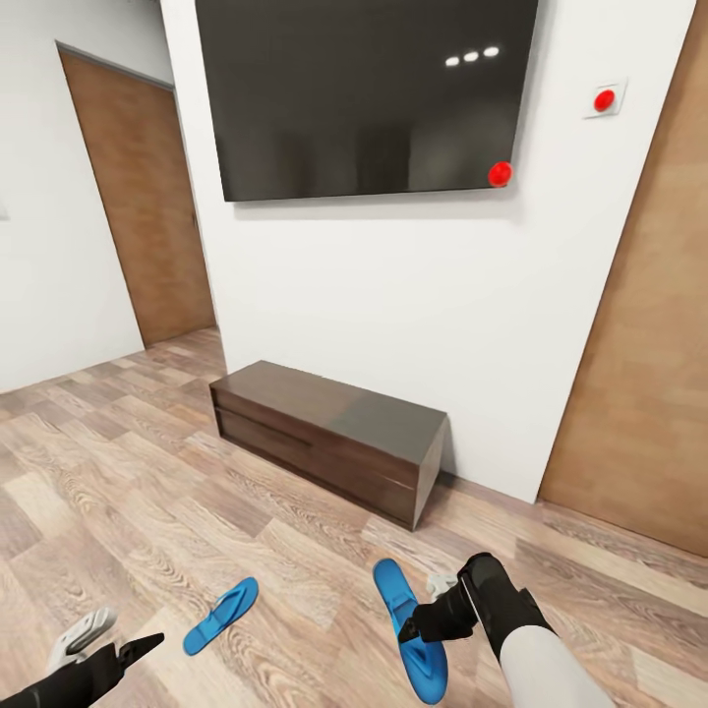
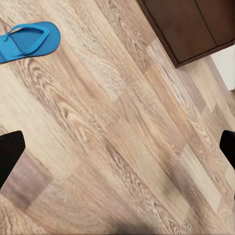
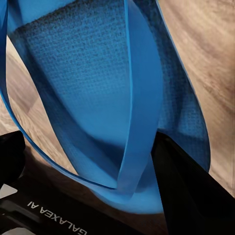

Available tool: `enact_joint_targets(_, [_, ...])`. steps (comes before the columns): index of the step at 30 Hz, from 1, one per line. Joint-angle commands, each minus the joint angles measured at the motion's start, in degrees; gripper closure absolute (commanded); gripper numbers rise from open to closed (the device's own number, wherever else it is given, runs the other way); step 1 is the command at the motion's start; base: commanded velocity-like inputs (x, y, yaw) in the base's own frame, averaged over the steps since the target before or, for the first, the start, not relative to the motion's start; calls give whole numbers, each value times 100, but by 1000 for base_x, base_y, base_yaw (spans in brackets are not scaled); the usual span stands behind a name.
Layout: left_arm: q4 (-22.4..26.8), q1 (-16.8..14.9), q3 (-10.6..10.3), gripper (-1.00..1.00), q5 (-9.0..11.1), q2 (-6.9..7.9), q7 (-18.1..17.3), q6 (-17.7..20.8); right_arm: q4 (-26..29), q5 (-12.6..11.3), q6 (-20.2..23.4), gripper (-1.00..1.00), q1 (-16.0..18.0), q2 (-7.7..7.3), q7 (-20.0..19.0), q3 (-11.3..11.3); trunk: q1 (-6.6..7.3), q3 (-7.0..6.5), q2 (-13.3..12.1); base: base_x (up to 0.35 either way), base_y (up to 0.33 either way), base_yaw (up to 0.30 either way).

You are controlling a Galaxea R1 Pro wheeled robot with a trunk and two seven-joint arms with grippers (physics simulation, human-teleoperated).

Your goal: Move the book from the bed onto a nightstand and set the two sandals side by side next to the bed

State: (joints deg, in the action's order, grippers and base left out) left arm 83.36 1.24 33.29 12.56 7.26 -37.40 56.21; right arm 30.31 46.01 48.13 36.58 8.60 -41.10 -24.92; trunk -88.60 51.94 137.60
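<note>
Two bright blue flat flip-flop sandals are seen in the head view above the brown wood-plank floor (image 1: pixel 118 472): one sandal (image 1: pixel 220 616) lies flat on the planks toward the left, and the other sandal (image 1: pixel 408 629) is held at the right, well apart from the first. The right gripper (image 1: pixel 425 621) is clamped on this second sandal about midway along its length; in the right wrist view a blue strap (image 3: pixel 139 98) and the textured blue sole (image 3: pixel 78 73) are seen between the black fingers (image 3: pixel 181 191). The left gripper (image 1: pixel 108 644) is found at the lower left edge of the head view, near the lying sandal but apart from it, with its fingers spread wide and nothing between them; in the left wrist view only bare planks are framed between the two black fingertips (image 2: pixel 10 154), and the lying sandal (image 2: pixel 29 41) is seen farther off. A long low dark-brown wooden sideboard (image 1: pixel 329 438) is set on the floor against the white wall (image 1: pixel 393 295), beneath a large black wall-mounted screen (image 1: pixel 364 93). Brown wooden doors (image 1: pixel 143 197) are seen at either side.
</note>
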Motion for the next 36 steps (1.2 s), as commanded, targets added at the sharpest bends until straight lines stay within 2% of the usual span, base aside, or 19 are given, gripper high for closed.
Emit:
enact_joint_targets(1, [5, -1, 6, -100, 7, 1, -13, 31, 10, 49, 21, 100, 5, 9, -49, -47, 0, 5, 2, 65, -92, 179])
enact_joint_targets(14, [4, -1, 120, -100, 9, 13, -19, 40, 10, 49, 21, 100, 6, 18, -49, -48, 0, 5, 2, 12, -105, 179])
enact_joint_targets(36, [4, -1, 134, -100, 9, 12, -22, 40, 10, 49, 21, 100, 6, 19, -49, -46, 0, 5, 2, 0, -120, 179])
